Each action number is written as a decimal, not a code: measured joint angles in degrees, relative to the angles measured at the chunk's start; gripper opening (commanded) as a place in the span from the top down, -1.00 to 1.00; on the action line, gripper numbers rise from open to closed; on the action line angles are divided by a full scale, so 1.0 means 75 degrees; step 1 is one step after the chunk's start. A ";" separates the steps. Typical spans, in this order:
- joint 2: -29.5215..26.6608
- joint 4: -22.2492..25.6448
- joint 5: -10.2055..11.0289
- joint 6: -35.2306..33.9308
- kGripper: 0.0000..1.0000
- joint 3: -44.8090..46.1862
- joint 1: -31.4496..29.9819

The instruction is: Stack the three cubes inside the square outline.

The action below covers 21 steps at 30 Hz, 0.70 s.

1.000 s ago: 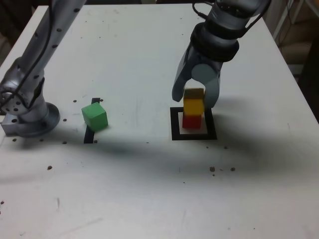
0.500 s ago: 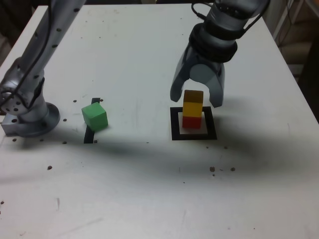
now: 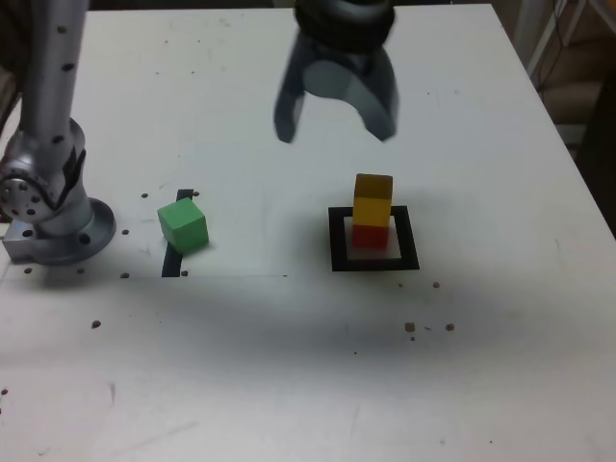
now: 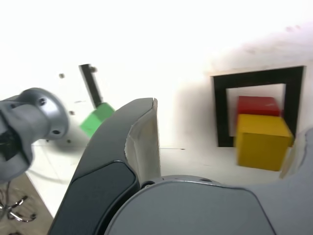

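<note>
Pincer hangs above the table with jaws spread wide and nothing between them; both jaw tips point down toward the white surface.

Yellow cube sits on top of the red cube, the two touching as a short upright stack; stack stands below the pincer and a little toward the exterior view's right of it, clear of both jaws; air shows between the jaw tips and the yellow top face.

Red cube rests inside the square outline, on its pale centre; black border shows on all sides of the stack in the exterior view.

Wrist view: yellow cube lies over the red cube, red showing only past one edge of it; the square outline frames both; one dark jaw fills the foreground, beside the stack and not touching it.

Green cube sits alone on the table, well apart from the pincer, off toward the exterior view's left and nearer the camera; it rests on a thin black strip, turned slightly askew to it; in the wrist view the green cube is partly hidden behind the jaw.

Arm base stands farther toward the exterior view's left, beyond the green cube; small dark specks dot the table.
</note>
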 measured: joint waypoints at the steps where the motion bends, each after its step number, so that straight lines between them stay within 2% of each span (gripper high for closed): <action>1: -0.0071 -0.0010 0.0014 -0.0040 -0.99 0.0113 0.0016; 8: -0.0873 -0.0105 -0.0011 -0.0596 -0.99 0.1273 0.0105; 16: -0.1942 -0.0604 -0.0432 -0.1575 -0.99 0.3007 0.0105; 21: -0.2554 -0.1108 -0.0833 -0.2166 -0.99 0.4044 0.0105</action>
